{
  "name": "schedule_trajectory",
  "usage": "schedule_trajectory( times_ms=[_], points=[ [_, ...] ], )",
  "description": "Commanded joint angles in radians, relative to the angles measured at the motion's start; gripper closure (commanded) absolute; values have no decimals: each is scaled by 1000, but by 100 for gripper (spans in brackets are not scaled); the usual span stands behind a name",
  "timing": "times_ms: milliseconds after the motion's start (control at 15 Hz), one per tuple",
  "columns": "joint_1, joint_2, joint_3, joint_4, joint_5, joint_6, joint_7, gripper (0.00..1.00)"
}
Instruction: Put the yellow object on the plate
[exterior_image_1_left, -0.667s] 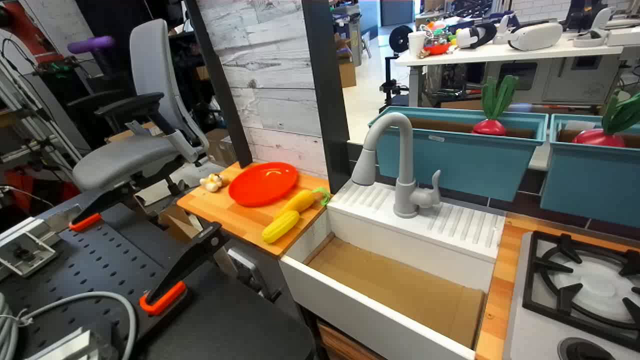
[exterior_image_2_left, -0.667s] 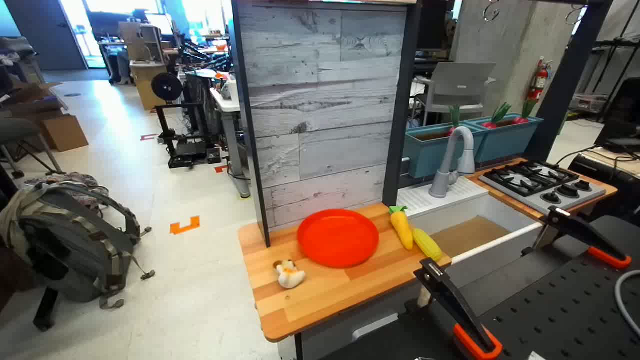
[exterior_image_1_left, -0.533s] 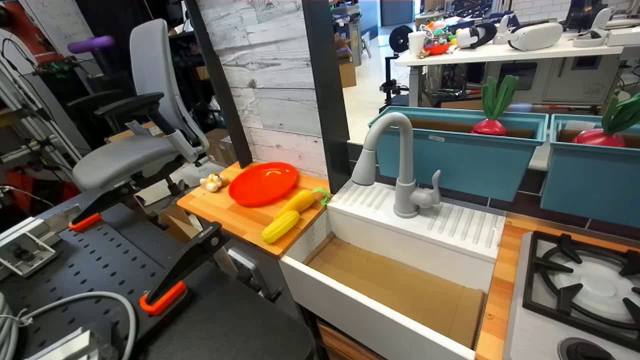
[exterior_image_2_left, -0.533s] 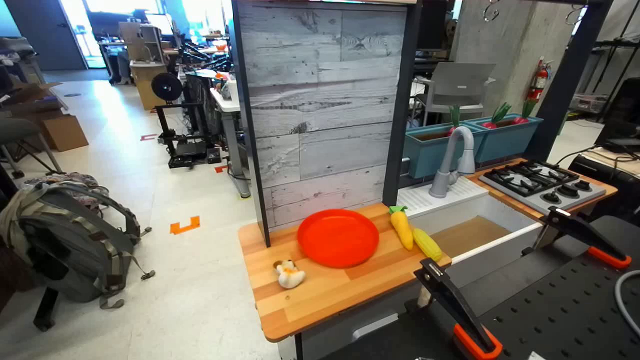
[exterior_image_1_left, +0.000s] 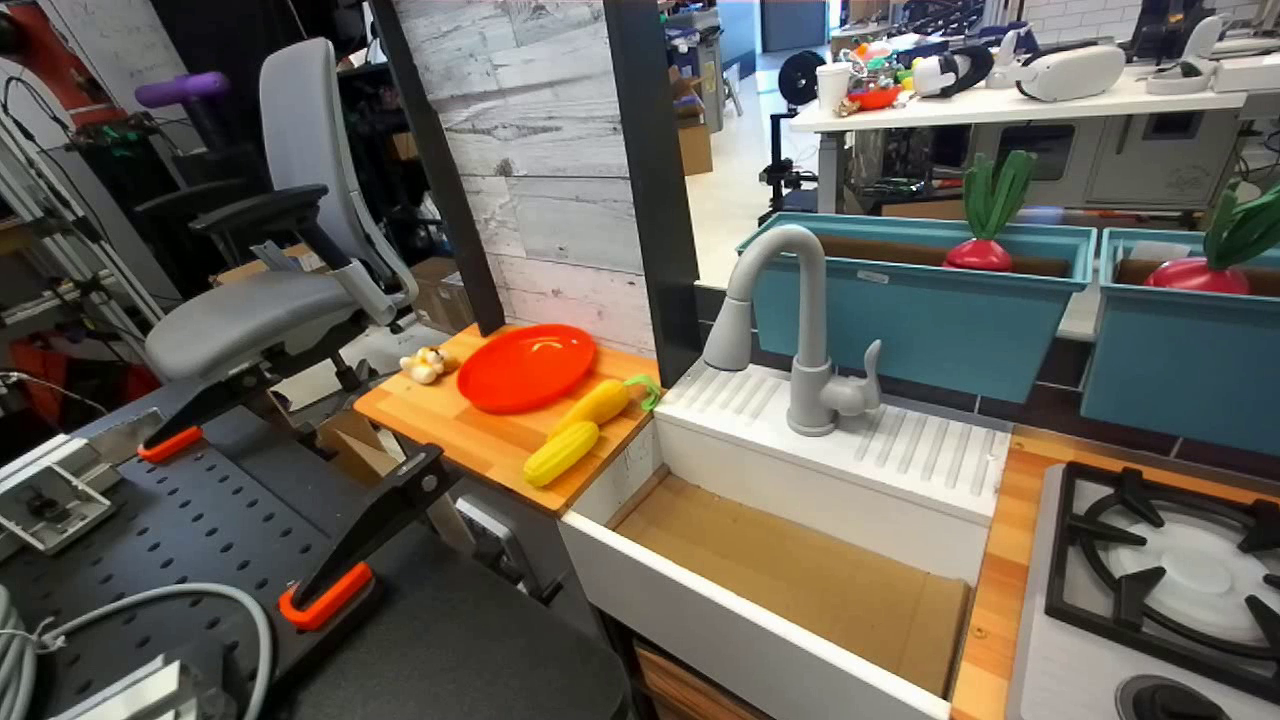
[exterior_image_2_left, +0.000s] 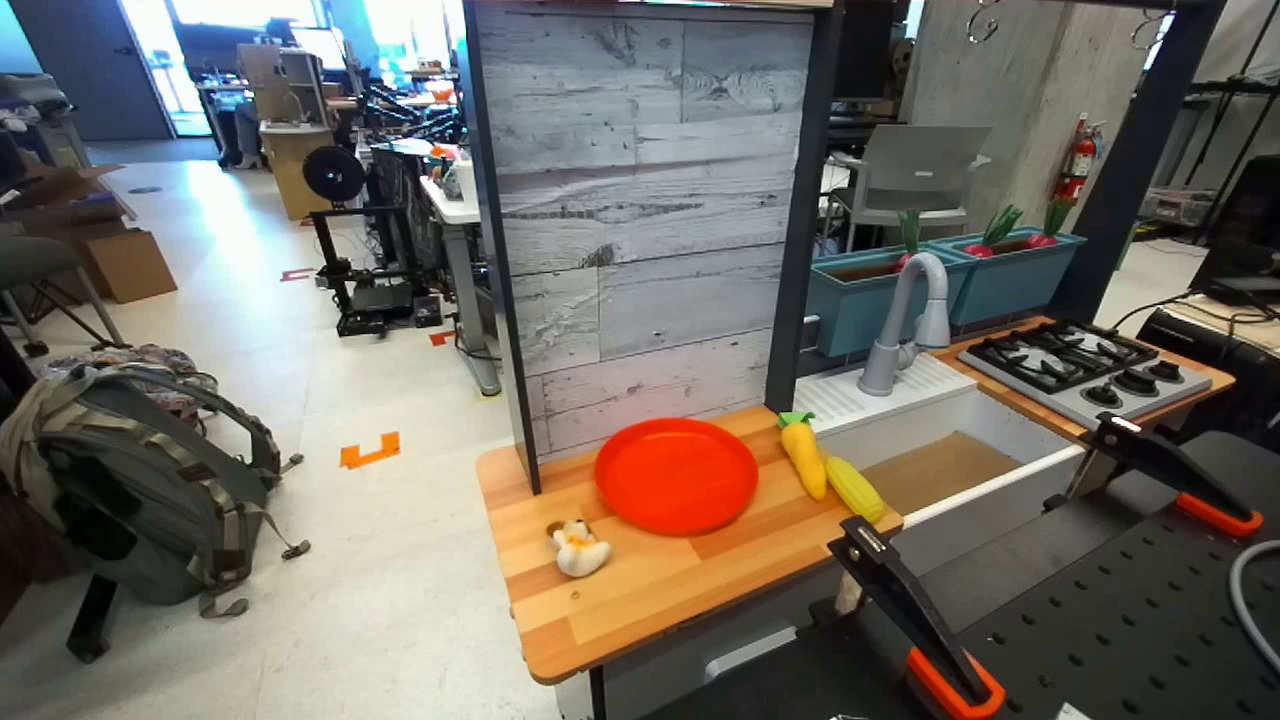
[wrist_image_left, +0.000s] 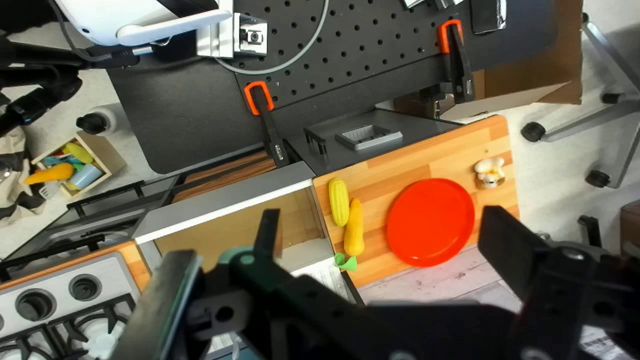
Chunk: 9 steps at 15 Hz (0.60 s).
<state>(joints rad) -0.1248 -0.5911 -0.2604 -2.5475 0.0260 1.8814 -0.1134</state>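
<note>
Gripper (wrist_image_left: 345, 235) set wide, fingers (wrist_image_left: 510, 250) well apart, holding nothing; blurred, so full spread hard to judge. On the tan wooden desk (wrist_image_left: 440, 155): smooth yellow carrot-shaped plastic object (wrist_image_left: 354, 231), green-topped, along the edge by the white sink (exterior_image_1_left: 730, 640), top at the back corner. Ribbed yellow plastic corn cob (exterior_image_2_left: 853, 488) just beside it, nearer the front corner. Round glossy red-orange plastic plate (exterior_image_2_left: 676, 476) apart from both, towards the back edge. Small white lumpy object (exterior_image_2_left: 580, 550) near the edge opposite the sink.

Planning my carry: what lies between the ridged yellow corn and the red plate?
In an exterior view: beside the corn lies the smooth yellow vegetable, then bare wooden board up to the plate.
</note>
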Motion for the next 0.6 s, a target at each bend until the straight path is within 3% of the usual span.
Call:
schedule_trajectory(
  times_ms=[0,333,533],
  points=[
    [-18,29,19,-9,17,69,-2,0],
    [17,190,34,14,86,224,7,0],
    [43,333,60,21,138,376,6,0]
  ],
)
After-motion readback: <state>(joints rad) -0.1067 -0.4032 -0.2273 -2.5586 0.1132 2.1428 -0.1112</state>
